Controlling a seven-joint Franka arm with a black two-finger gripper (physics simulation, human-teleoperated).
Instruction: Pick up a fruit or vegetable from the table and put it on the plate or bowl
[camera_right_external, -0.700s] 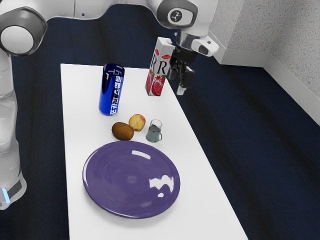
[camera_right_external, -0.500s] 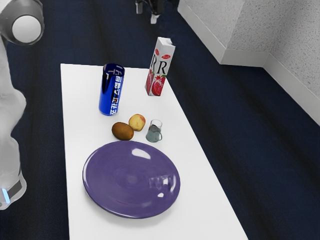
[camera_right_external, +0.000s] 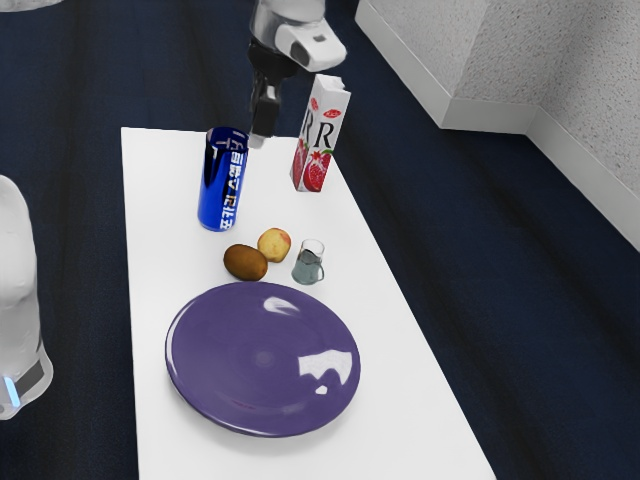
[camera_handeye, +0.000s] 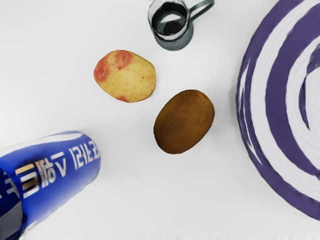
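Note:
A brown kiwi (camera_right_external: 245, 262) and a yellow-red apple (camera_right_external: 274, 244) lie side by side on the white table (camera_right_external: 160, 250), just beyond the big purple plate (camera_right_external: 262, 358). My gripper (camera_right_external: 260, 138) hangs open and holds nothing, high over the table's far end, between the blue can and the juice carton. From the wrist, the kiwi (camera_handeye: 184, 121) and the apple (camera_handeye: 125, 76) lie below the hand, with the plate's (camera_handeye: 280, 125) striped rim beside the kiwi.
A tall blue can (camera_right_external: 223, 178) stands upright close under the gripper; it is the blue can (camera_handeye: 45, 175) in the wrist view. A strawberry juice carton (camera_right_external: 320, 133) stands at the far edge. A small glass mug (camera_right_external: 310, 262) sits beside the apple.
The arm has swung from beside the carton, out past the picture's top, and back down. It now hangs over the gap between can and carton. Nothing on the table has moved.

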